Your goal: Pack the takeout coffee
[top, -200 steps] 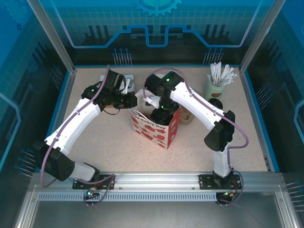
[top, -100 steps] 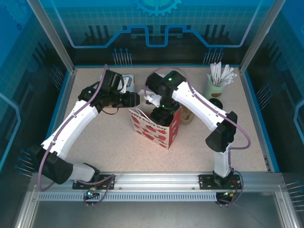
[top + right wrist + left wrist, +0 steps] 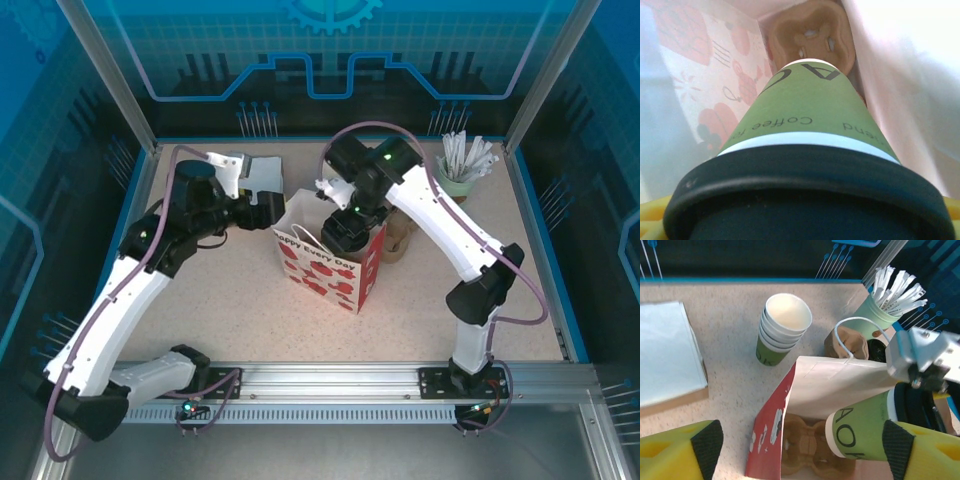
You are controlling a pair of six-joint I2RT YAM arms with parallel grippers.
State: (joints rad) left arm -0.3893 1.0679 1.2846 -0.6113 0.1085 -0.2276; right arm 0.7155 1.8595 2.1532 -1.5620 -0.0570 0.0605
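Two pincers are at work. The left pincer [image 3: 801, 442] stands spread wide, its two yellow fingers [image 3: 702, 445] far apart with nothing between them, close by the open mouth of the one paper bag [image 3: 771, 432], which is red-printed outside and white inside. Straight ahead between those fingers, on the bag's floor, lies one brown cardboard carrier [image 3: 807, 447]. Just toward this pincer's right finger is the one takeout coffee [image 3: 860, 427], a green cup with a black lid, inside the bag's mouth. The right pincer [image 3: 350, 230] reaches down into the bag and grasps the cup at its lid end. The cup's long axis runs straight out from that pincer, lid back at the wrist and base leading down toward the carrier. From the left wrist it looks aslant, and I cannot tell whether the base touches the carrier. Beyond the bag's far rim, ahead of the left pincer, one white cord handle [image 3: 847, 330] loops over one brown crumpled lump [image 3: 847, 345]. Further ahead and a little left stands one stack of nested green cups [image 3: 782, 327], open end up, with about four rims. Off to the left lies one flat pale pad [image 3: 665, 355]. Farthest, ahead and right, stands one pale-green pot [image 3: 867, 315] crammed with white wrapped sticks [image 3: 897, 287], too many to count.
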